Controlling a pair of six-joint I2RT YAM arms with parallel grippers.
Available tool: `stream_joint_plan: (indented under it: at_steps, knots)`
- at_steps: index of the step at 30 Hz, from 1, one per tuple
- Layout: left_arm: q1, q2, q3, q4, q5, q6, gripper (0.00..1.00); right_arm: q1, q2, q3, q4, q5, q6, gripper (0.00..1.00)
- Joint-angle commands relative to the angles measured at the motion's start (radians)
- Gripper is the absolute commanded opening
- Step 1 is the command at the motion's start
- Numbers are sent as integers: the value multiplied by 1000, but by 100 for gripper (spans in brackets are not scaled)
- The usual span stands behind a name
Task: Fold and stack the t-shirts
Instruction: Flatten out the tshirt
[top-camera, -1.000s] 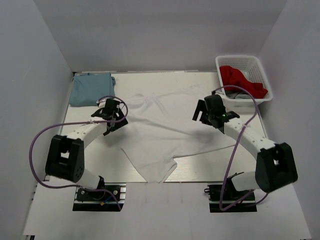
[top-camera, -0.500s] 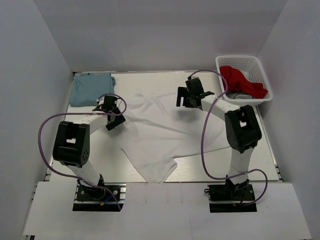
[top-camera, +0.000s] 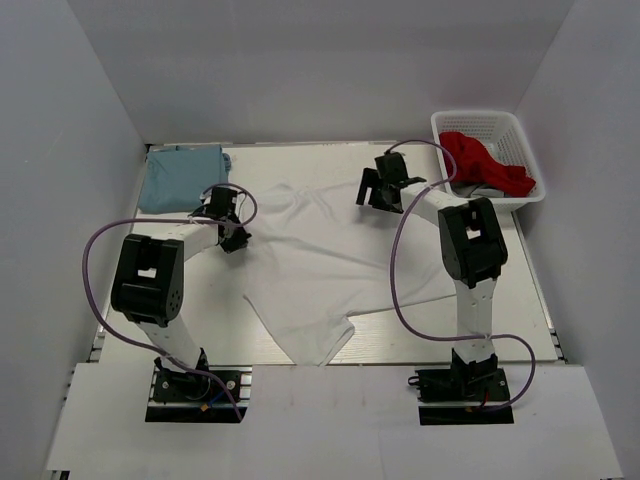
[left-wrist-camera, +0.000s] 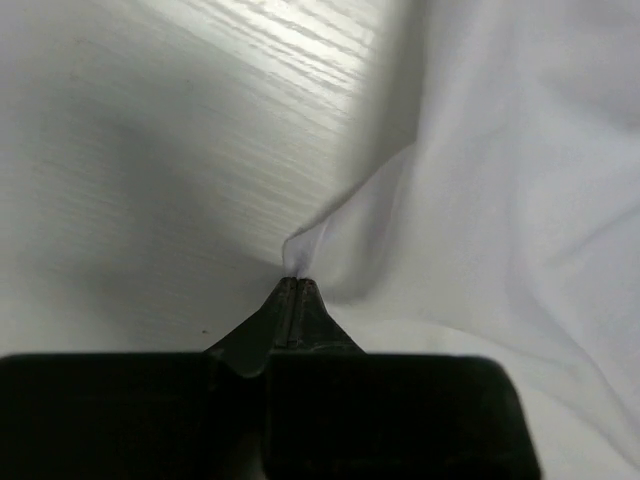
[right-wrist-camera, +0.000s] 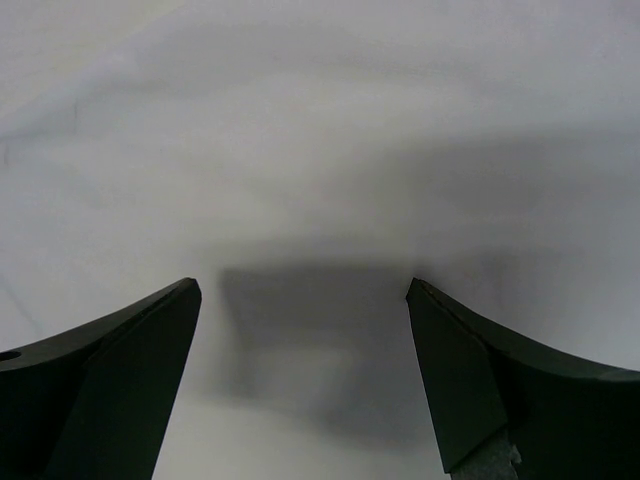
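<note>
Room lies open over the white t-shirt (top-camera: 320, 262); the basket (top-camera: 470, 114) blocks the far-right corner

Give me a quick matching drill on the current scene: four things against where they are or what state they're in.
Things:
1. white t-shirt
2. light blue t-shirt
3. red garment
4. left gripper

Places or states:
A. inside the basket
B. at the far left corner of the table
C. spread out mid-table
D. shut, pinching a fabric edge

Pairs: 1-C, 2-B, 3-A, 4-D
</note>
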Motion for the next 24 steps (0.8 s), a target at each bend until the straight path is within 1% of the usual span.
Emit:
stream_joint_plan:
  at_steps: [1,3,4,6,8,11,12,13,14,15,17,19,20,21,22,23,24]
  knots:
    - [0,26,21,-212,-151,-86,0,-30,-22,-57,19,13,81,90]
    - [0,-6,21,-272,-173,-118,0,-41,-39,-86,38,12,93,90]
    - [0,-22,21,-288,-193,-168,0,-47,-41,-105,32,12,107,90]
    - [0,-70,8,-330,-222,-216,0,-50,-36,-103,-5,15,133,90]
    - [0,-107,-11,-331,-222,-236,0,-59,-33,-123,-14,21,149,90]
    - [0,-146,-33,-288,-210,-227,0,-61,-50,-148,38,-49,126,90]
    - [0,-158,-33,-274,-184,-214,6,-61,-64,-151,53,-81,89,90]
    - [0,-158,-33,-245,-173,-198,17,-58,-67,-148,62,-98,80,90]
    - [0,-158,-12,-234,-173,-177,34,-56,-70,-136,67,-121,55,90]
    - [0,-158,2,-234,-164,-166,41,-58,-90,-131,76,-135,35,90]
    - [0,-158,63,-243,-176,-146,55,-53,-114,-108,81,-158,2,90]
    - [0,-158,129,-262,-188,-137,63,-53,-143,-97,82,-160,-21,90]
    - [-12,-158,145,-271,-203,-137,78,-56,-157,-96,82,-160,-22,90]
    - [-12,-158,159,-271,-204,-120,86,-53,-204,-102,84,-157,-34,90]
    - [-12,-158,178,-259,-193,-105,92,-53,-223,-111,87,-142,-41,90]
    - [-12,-158,179,-224,-153,-73,100,-55,-240,-146,82,-132,-49,90]
    - [-12,-158,188,-205,-126,-57,100,-56,-307,-168,60,-75,-39,90]
